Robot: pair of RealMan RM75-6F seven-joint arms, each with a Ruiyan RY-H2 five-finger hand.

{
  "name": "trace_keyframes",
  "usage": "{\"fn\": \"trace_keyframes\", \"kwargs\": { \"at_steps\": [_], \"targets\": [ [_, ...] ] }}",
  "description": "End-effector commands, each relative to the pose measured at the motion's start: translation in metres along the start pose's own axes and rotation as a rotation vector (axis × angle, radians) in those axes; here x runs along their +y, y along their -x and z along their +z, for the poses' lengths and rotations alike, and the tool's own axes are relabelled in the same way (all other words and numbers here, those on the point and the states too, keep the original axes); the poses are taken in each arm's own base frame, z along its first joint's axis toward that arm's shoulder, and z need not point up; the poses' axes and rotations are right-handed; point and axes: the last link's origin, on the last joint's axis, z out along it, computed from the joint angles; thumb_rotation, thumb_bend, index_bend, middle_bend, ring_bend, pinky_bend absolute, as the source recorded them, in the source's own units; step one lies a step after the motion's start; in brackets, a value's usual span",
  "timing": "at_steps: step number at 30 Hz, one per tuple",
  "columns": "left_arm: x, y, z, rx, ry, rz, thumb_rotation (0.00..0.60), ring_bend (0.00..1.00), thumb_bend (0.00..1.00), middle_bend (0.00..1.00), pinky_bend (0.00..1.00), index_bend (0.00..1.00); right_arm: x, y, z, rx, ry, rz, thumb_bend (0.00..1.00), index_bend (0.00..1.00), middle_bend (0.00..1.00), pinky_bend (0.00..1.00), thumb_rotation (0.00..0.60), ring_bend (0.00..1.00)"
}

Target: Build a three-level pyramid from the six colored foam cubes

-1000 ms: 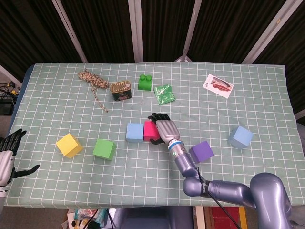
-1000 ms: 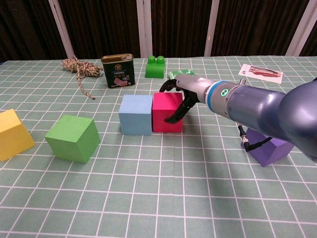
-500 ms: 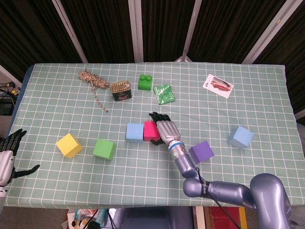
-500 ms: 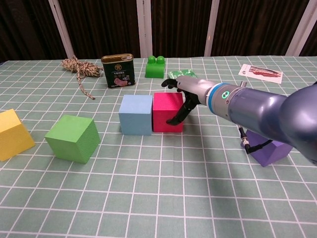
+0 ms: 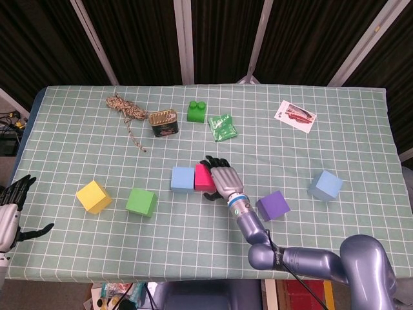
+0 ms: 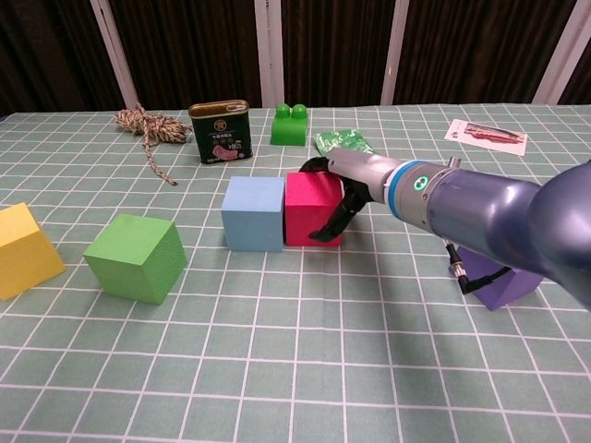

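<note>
My left hand hangs off the table's near left corner, fingers spread, holding nothing, unchanged. The yellow cube and green cube sit apart, unmoved. The light blue cube still touches the pink cube in a row. My right hand has drawn back slightly toward me; its thumb is at the pink cube's front face and its other fingers are behind the cube, though I cannot tell whether they still press it. The purple cube and second blue cube lie well apart.
</note>
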Motion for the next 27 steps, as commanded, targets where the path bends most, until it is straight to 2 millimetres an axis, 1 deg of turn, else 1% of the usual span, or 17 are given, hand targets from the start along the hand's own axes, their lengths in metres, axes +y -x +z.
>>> {"fn": "trace_keyframes", "kwargs": {
  "at_steps": [1,14,19,22,23,24,25,27],
  "targets": [
    [0.0001,0.0,0.0,0.0,0.001,0.0,0.6,0.0,0.17,0.0,0.0,0.0,-0.0004,0.0003,-0.001,-0.002,0.001,0.004,0.29,0.19,0.01,0.0,0.6,0.05],
    [0.0005,0.0001,0.0003,-0.001,0.003,-0.002,0.6,0.0,0.17,0.0,0.0,0.0,-0.0058,0.0,-0.0041,-0.001,-0.006,0.014,0.29,0.19,0.02,0.0,0.6,0.05],
    [0.0003,-0.0001,0.0001,-0.001,0.003,-0.002,0.6,0.0,0.17,0.0,0.0,0.0,-0.0048,0.0,-0.0033,-0.001,0.0,0.011,0.29,0.15,0.02,0.0,0.6,0.05],
    [0.0003,-0.0001,0.0002,-0.002,0.003,-0.003,0.6,0.0,0.17,0.0,0.0,0.0,-0.0042,0.0,-0.0034,-0.002,0.002,0.008,0.29,0.09,0.02,0.0,0.6,0.05],
    [0.0003,-0.0001,0.0002,-0.002,0.003,-0.003,0.6,0.0,0.17,0.0,0.0,0.0,-0.004,-0.0001,-0.0034,-0.002,0.003,0.008,0.29,0.04,0.01,0.0,0.6,0.05],
    [0.0004,-0.0001,0.0003,-0.001,0.003,-0.002,0.6,0.0,0.17,0.0,0.0,0.0,-0.0038,-0.0001,-0.0034,-0.002,0.003,0.007,0.29,0.02,0.01,0.0,0.6,0.05],
    [0.0004,-0.0002,0.0003,-0.001,0.003,-0.002,0.6,0.0,0.17,0.0,0.0,0.0,-0.0035,-0.0001,-0.0034,-0.003,0.004,0.007,0.29,0.0,0.01,0.0,0.6,0.05],
    [0.0004,-0.0001,0.0002,-0.001,0.003,-0.002,0.6,0.0,0.17,0.0,0.0,0.0,-0.0028,0.0,-0.0038,-0.005,0.006,0.003,0.29,0.0,0.0,0.0,0.6,0.04]
  ]
}}
